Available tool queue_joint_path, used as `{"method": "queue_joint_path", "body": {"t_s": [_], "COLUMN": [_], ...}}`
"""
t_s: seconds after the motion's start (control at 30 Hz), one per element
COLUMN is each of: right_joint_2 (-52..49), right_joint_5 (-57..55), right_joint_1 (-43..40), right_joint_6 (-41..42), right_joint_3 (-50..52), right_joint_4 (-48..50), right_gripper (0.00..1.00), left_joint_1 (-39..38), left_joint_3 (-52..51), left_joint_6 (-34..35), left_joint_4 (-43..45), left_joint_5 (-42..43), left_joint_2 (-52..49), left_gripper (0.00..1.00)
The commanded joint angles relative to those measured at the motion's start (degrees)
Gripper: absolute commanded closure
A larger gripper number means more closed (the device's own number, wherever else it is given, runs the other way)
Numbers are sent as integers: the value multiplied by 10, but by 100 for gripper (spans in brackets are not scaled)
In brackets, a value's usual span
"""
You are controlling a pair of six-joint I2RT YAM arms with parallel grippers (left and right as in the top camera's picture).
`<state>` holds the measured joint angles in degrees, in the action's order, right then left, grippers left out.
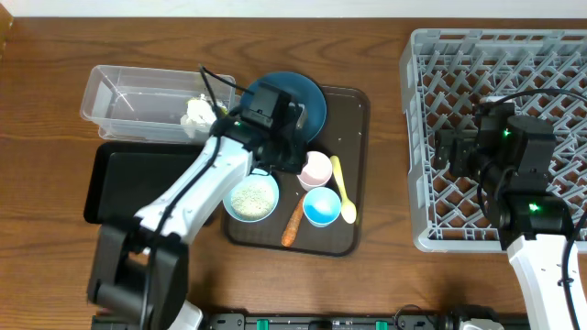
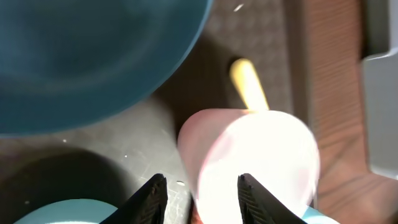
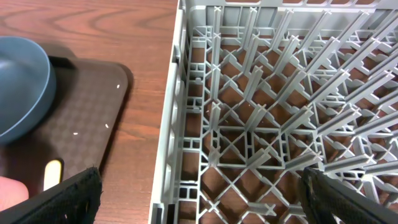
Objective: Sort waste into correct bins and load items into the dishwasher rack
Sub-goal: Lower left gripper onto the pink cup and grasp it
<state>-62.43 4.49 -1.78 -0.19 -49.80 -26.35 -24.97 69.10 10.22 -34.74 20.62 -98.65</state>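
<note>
My left gripper (image 1: 295, 160) hangs low over the brown serving tray, open. In the left wrist view its jaws (image 2: 202, 190) straddle the left wall of the small pink cup (image 2: 255, 162), one finger outside and one over its mouth. The dark-blue bowl (image 1: 295, 99) lies just behind it, and the pale yellow spoon (image 1: 341, 188) to its right. In front are the light-blue bowl of rice (image 1: 251, 198), the light-blue cup (image 1: 322, 206) and the carrot piece (image 1: 292, 223). A crumpled wrapper (image 1: 196, 112) lies in the clear tub (image 1: 119, 101). My right gripper (image 3: 200, 186) is wide open above the dishwasher rack (image 3: 249, 124), at its left edge.
The black tray (image 1: 115, 188) lies left of the brown serving tray (image 1: 353, 119), under my left arm. The rack (image 1: 550, 55) fills the right side, with a strip of bare wooden table between it and the serving tray.
</note>
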Motion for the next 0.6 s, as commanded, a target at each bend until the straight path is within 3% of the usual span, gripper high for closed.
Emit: {"method": "queue_joint_path", "body": {"t_s": [0.0, 0.13, 0.37, 0.47, 0.57], "right_joint_2": [-2, -2, -2, -2, -2], "right_joint_5": [0, 0, 0, 0, 0], "right_joint_1": [7, 7, 7, 7, 7], "right_joint_6": [10, 10, 10, 10, -2], "right_joint_3": [-13, -13, -13, -13, -13], "right_joint_4": [-1, 0, -1, -1, 3], "right_gripper": [1, 1, 1, 1, 1], "left_joint_1": [-2, -2, 0, 6, 22], "left_joint_3": [-5, -5, -5, 5, 18], "left_joint_6": [11, 11, 15, 31, 33], "left_joint_4": [-6, -6, 15, 20, 21], "left_joint_5": [-7, -7, -7, -1, 56], "left_joint_2": [-21, -37, -42, -38, -22], "left_gripper": [60, 63, 94, 94, 94]}}
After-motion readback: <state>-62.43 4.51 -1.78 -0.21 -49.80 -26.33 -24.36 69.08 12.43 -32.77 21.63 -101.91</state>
